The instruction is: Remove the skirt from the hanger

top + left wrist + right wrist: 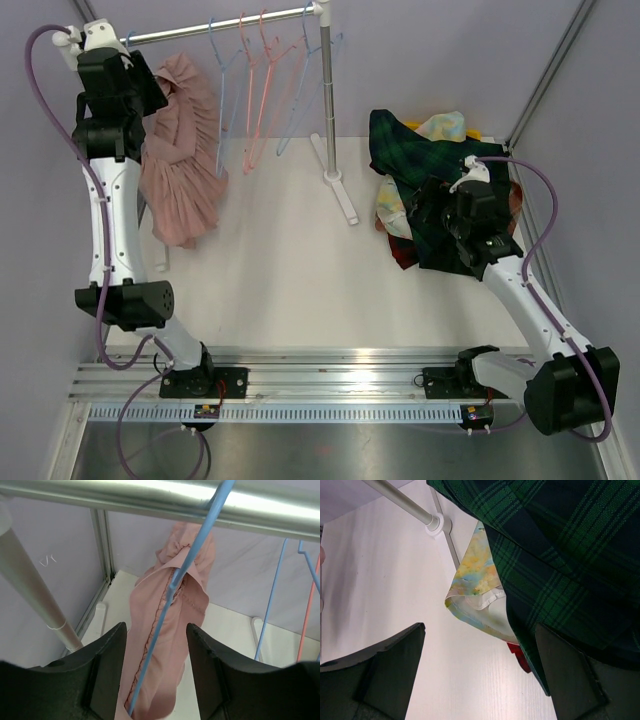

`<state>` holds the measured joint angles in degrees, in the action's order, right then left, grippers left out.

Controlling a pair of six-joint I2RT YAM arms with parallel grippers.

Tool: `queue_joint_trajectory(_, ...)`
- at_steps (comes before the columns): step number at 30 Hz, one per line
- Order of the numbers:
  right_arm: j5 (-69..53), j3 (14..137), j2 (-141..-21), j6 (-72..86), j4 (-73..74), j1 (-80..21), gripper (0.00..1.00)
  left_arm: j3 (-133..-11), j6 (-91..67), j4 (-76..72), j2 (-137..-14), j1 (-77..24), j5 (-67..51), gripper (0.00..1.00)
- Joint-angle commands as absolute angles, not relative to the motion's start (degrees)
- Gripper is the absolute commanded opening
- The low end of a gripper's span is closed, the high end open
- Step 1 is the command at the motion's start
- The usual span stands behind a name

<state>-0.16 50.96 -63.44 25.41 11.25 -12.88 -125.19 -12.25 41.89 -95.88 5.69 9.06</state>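
Note:
A pink skirt [183,150] hangs from a blue hanger [170,600] on the metal rail [230,27] at the far left. In the left wrist view the skirt [172,630] drapes over the blue hanger wire just under the rail [150,495]. My left gripper [155,655] is open, its jaws either side of the hanger wire and skirt, not touching them. In the top view the left gripper [155,95] sits high beside the skirt. My right gripper [480,670] is open and empty over the table, beside a green plaid garment [560,555].
Several empty blue and pink hangers [262,90] hang on the rail to the right of the skirt. The rack's post and foot [335,170] stand mid-table. A heap of clothes [430,180] lies at the far right, with a pastel cloth [475,575] and a red one.

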Motion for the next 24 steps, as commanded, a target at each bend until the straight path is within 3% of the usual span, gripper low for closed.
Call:
queue_joint_trajectory(1, -0.4, 50.9, -64.1, 25.2, 7.6, -13.3, 1.0, -126.8, -12.0, 40.3, -97.0, 6.1, 6.9, 0.51)
queue_joint_trajectory(6, -0.3, 50.9, -64.1, 25.0, 7.3, -13.3, 0.99, -124.3, -12.3, 39.4, -97.3, 6.1, 6.3, 0.45)
queue_joint_trajectory(9, -0.3, 50.6, -64.2, 24.8, 7.1, -13.2, 0.99, -120.0, -12.7, 36.2, -95.5, 6.2, 5.2, 0.35)
queue_joint_trajectory(10, -0.3, 50.5, -64.2, 24.8, 7.3, -13.3, 0.99, -119.1, -12.8, 34.7, -95.2, 6.1, 5.0, 0.26)
queue_joint_trajectory(13, -0.4, 50.2, -64.2, 24.5, 7.2, -13.3, 0.99, -118.2, -12.6, 34.3, -94.8, 6.2, 5.1, 0.14)
queue_joint_trajectory(14, -0.4, 50.2, -64.2, 24.6, 7.1, -13.3, 0.99, -118.5, -12.6, 34.5, -95.1, 6.1, 5.0, 0.03)
queue_joint_trajectory(15, 1.2, 50.2, -64.2, 24.5, 7.1, -13.3, 0.99, -119.6, -12.7, 35.0, -95.8, 6.1, 5.0, 0.0)
queue_joint_trajectory(24, 1.2, 54.4, -63.0, 23.8, 8.2, -13.9, 1.0, -124.2, -12.9, 37.7, -92.5, 5.5, 5.7, 0.0)
